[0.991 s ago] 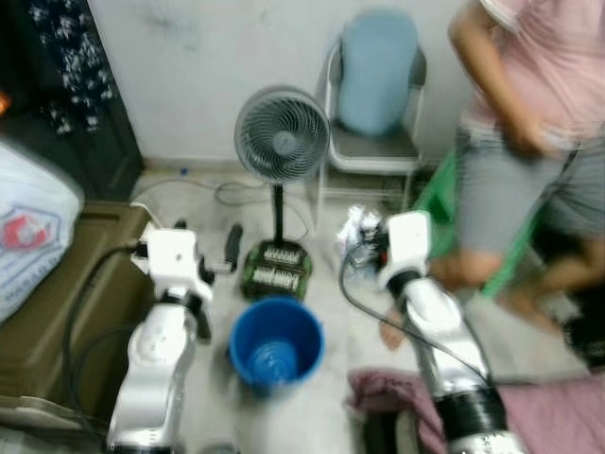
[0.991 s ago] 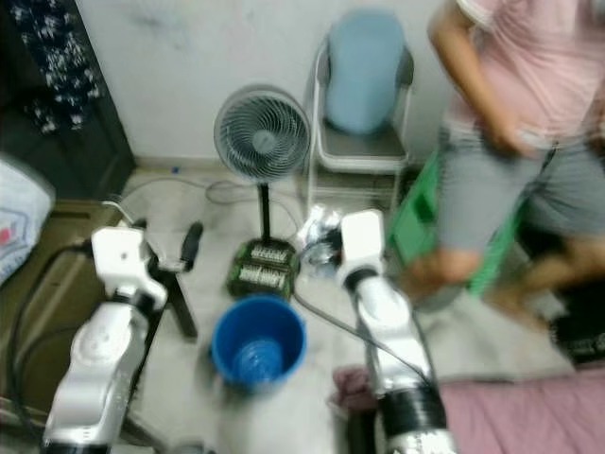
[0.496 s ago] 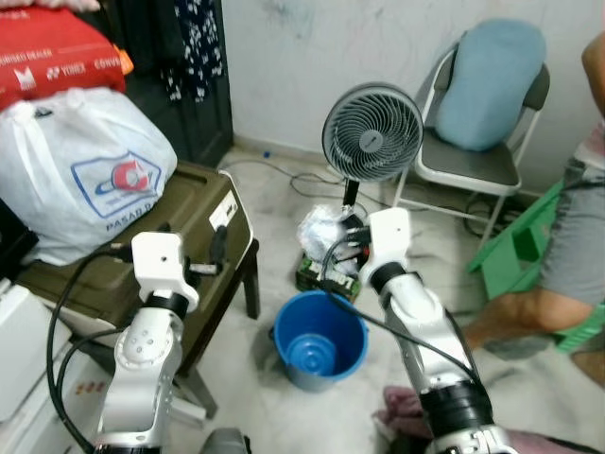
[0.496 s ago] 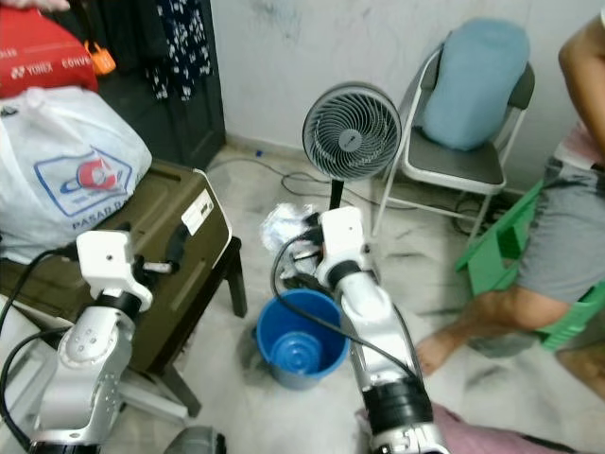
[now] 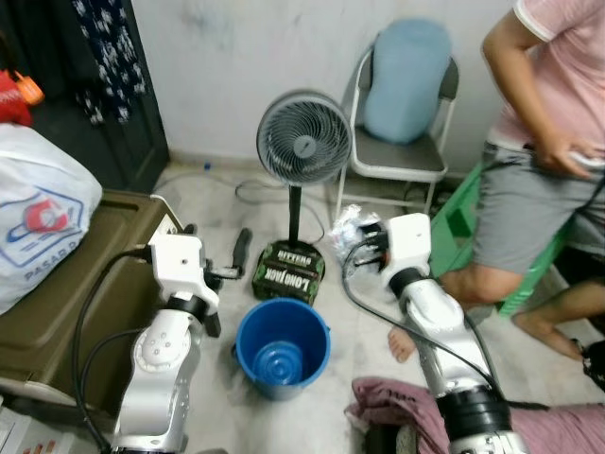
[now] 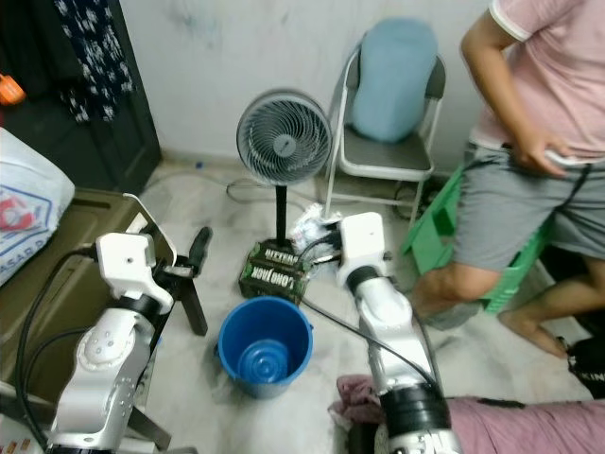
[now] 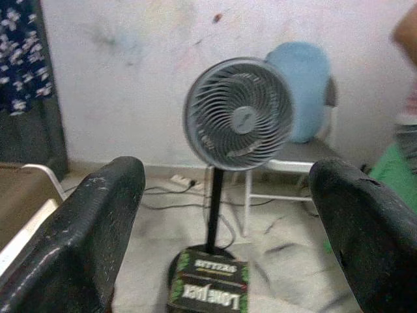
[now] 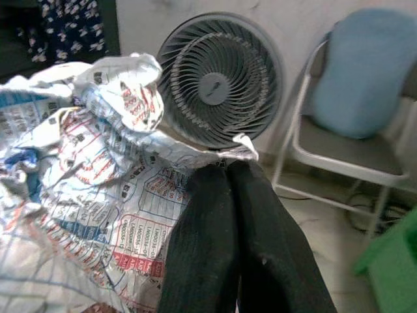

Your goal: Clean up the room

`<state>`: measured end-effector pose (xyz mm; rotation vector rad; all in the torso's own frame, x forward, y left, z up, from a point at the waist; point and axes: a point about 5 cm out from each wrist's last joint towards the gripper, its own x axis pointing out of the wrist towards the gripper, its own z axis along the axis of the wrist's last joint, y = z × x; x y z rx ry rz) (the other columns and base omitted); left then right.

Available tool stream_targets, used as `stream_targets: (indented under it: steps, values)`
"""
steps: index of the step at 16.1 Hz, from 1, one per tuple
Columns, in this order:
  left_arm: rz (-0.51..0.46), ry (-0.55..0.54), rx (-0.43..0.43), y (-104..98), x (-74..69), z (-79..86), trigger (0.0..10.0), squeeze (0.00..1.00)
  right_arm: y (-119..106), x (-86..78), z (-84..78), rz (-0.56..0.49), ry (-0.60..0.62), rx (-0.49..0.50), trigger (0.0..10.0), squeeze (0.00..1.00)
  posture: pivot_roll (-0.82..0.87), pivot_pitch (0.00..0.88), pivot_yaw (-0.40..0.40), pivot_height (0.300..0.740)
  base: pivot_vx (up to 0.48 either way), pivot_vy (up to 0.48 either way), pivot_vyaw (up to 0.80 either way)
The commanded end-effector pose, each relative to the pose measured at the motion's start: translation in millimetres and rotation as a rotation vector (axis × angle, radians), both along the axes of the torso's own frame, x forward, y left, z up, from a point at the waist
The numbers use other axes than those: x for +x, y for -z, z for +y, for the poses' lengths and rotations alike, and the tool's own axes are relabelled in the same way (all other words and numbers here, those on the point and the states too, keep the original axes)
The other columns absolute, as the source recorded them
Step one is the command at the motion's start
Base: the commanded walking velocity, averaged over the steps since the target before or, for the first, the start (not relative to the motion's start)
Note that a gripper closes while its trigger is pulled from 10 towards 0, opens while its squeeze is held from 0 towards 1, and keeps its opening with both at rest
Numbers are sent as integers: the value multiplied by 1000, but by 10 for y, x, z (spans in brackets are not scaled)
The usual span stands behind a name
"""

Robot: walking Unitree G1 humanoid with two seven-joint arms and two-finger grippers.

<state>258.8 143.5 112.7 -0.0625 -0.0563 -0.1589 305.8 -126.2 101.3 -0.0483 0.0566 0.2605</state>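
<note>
My right gripper (image 5: 364, 242) is shut on a crumpled printed plastic wrapper (image 5: 352, 226), held above the floor to the right of the fan's pole. The right wrist view shows the two black fingers (image 8: 221, 215) pressed together on an edge of the wrapper (image 8: 98, 163). A blue bucket (image 5: 281, 346) stands on the floor between my arms, below and left of the wrapper, and looks empty. Left of the bucket, my left gripper (image 5: 241, 252) is raised. It is open, its fingers (image 7: 98, 228) wide apart with nothing between them.
A grey pedestal fan (image 5: 304, 142) stands ahead, a green-and-black box (image 5: 288, 270) at its base. Behind are a folding chair (image 5: 402, 156) with a blue cushion and a green stool (image 5: 463, 218). A person (image 5: 548, 142) stands right. An olive trunk (image 5: 57, 284) with a white bag (image 5: 33, 222) is left; pink cloth (image 5: 397, 402) lies below.
The whole picture has swung back and forth, so the camera turned. My right gripper still holds the wrapper and my left stays open. The person is still in view.
</note>
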Motion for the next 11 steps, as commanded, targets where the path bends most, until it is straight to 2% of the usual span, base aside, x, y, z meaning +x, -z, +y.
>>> stream_targets:
  steps: [1, 7, 11]
  values:
    - [-9, -3, 2, -26, -4, 44, 10000, 0, -25, 18, 74, -4, -18, 4, 10000, 0, 37, 0, -49, 740, 352, 0, 0]
    - [-8, -14, 12, -27, 2, 57, 10000, 0, -35, 14, 99, -12, -28, 2, 10000, 0, 39, 0, -43, 740, 332, 0, 0]
    - [2, -50, 33, -17, 21, 85, 10000, 0, -33, 14, 108, -12, -32, 4, 10000, 0, 42, 0, -42, 740, 0, 0, 0]
